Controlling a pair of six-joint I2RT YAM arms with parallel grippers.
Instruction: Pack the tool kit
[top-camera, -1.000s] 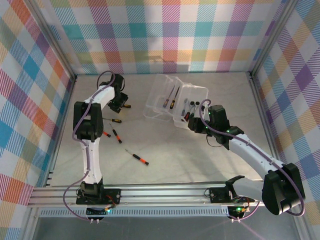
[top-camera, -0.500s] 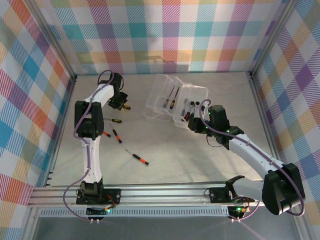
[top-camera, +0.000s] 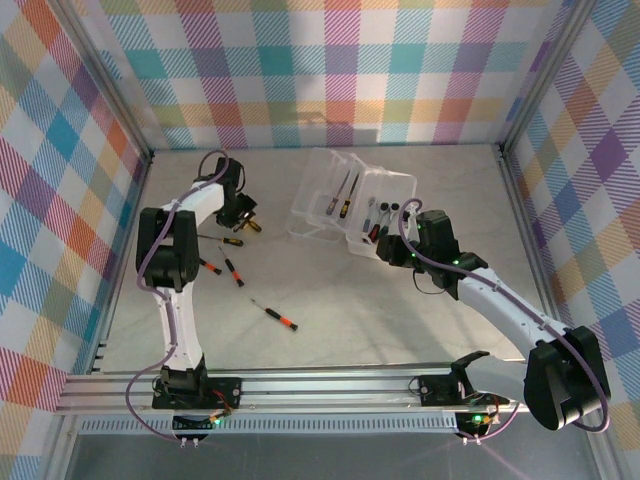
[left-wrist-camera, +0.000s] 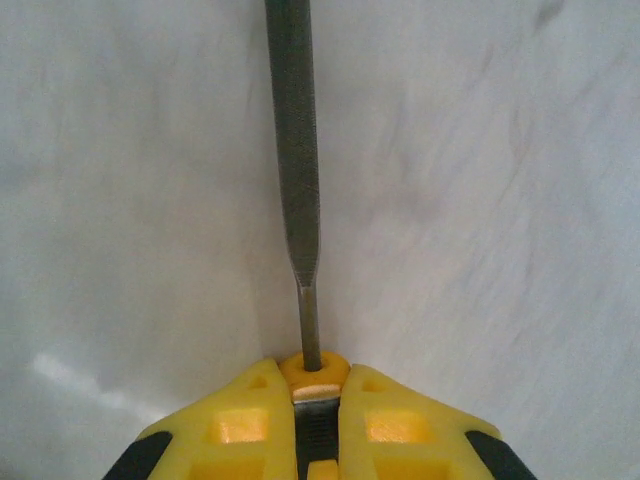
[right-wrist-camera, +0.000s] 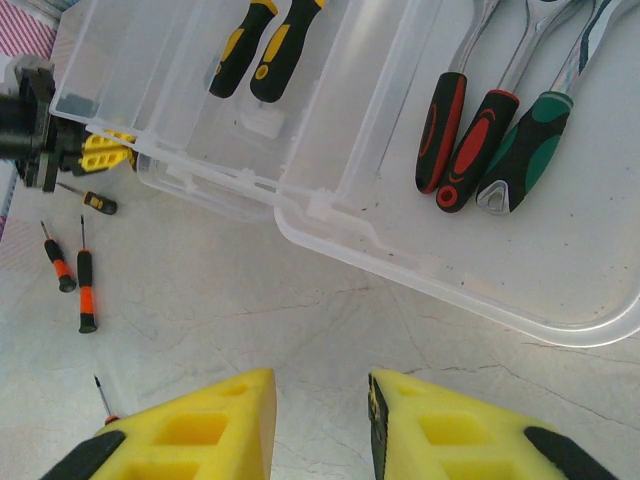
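The left gripper (left-wrist-camera: 320, 400) clamps tight on a slim orange-collared tool with rough grey shaft (left-wrist-camera: 292, 150), pointing to 12 o'clock. The right gripper (right-wrist-camera: 322, 410) gapes empty; the clear plastic rectangular box (right-wrist-camera: 320, 212) lies open at its 12 o'clock.

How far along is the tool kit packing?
Done: five tools lie in the open clear box. In hand: the left gripper is shut on a file by its handle. Left: four screwdrivers on the table, then closing the box. The right gripper is open, empty.
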